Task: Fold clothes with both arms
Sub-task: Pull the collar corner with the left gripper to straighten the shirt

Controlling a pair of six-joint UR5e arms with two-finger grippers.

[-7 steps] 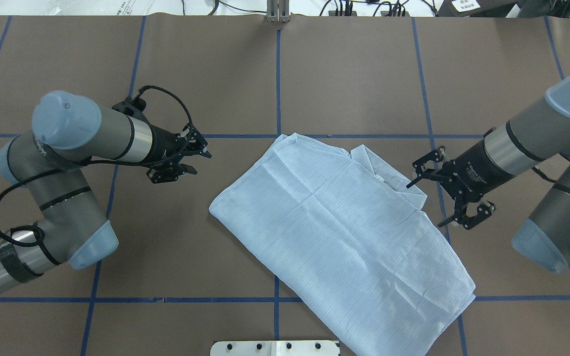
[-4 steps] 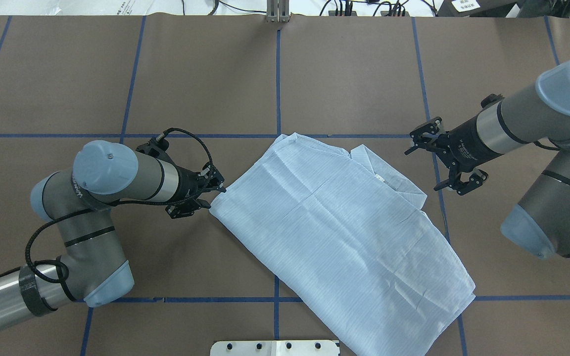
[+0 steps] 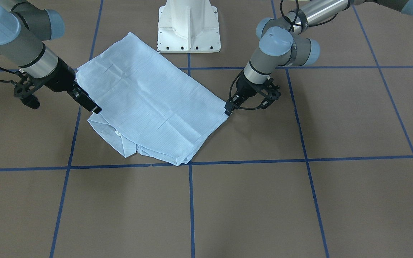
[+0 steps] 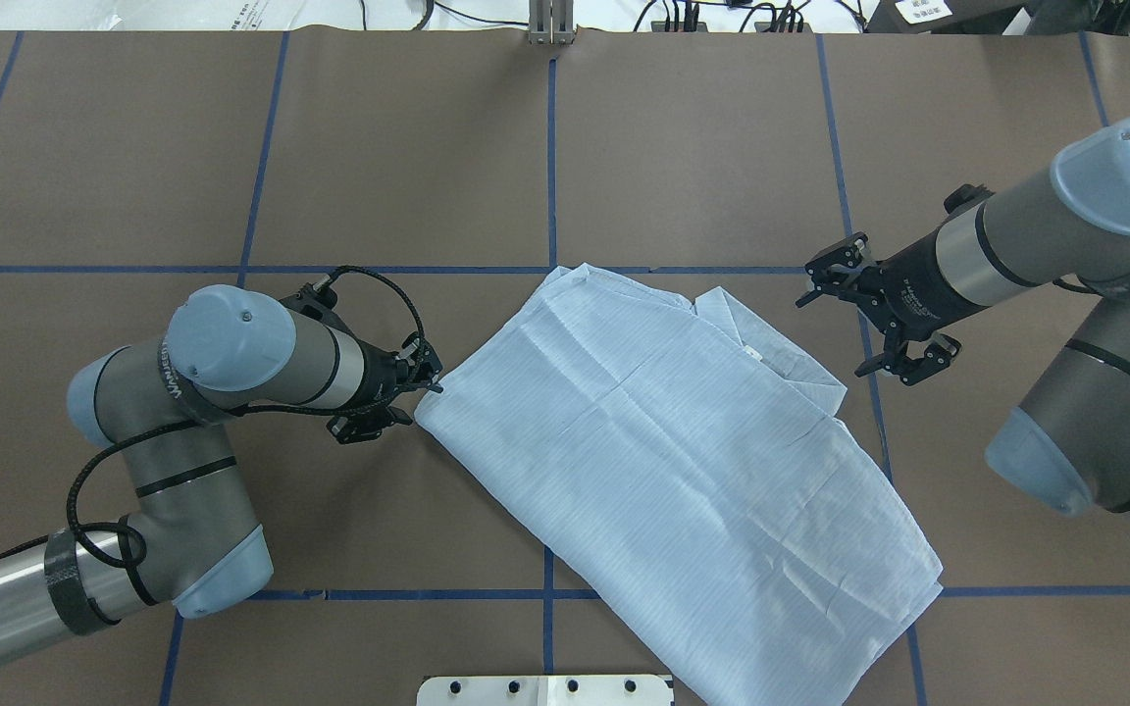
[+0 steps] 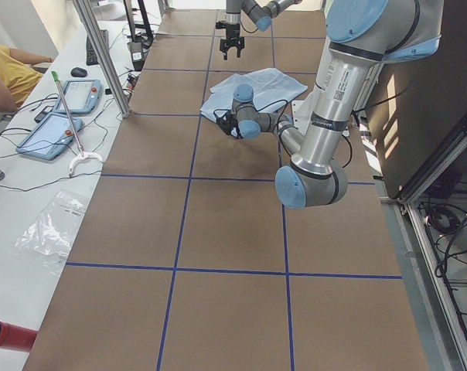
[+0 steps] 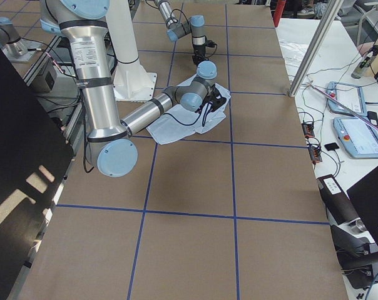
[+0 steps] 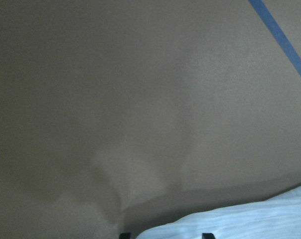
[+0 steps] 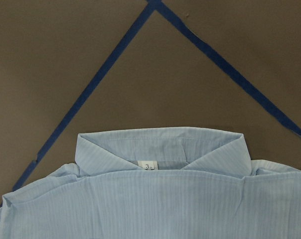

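light-blue shirt (image 4: 683, 461) folded flat on brown table (image 4: 379, 147), lying diagonally near robot's base, collar (image 8: 160, 144) toward right arm (image 4: 1016, 245), right jaws wide open, empty, just beside collar, left arm (image 4: 261, 358) low at shirt's left corner, left jaws partly open astride the edge

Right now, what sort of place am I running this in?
Probably a robotics lab cell, not a home: a brown table gridded with blue tape, a left arm and right arm by a white pedestal, control tablets on a side bench.
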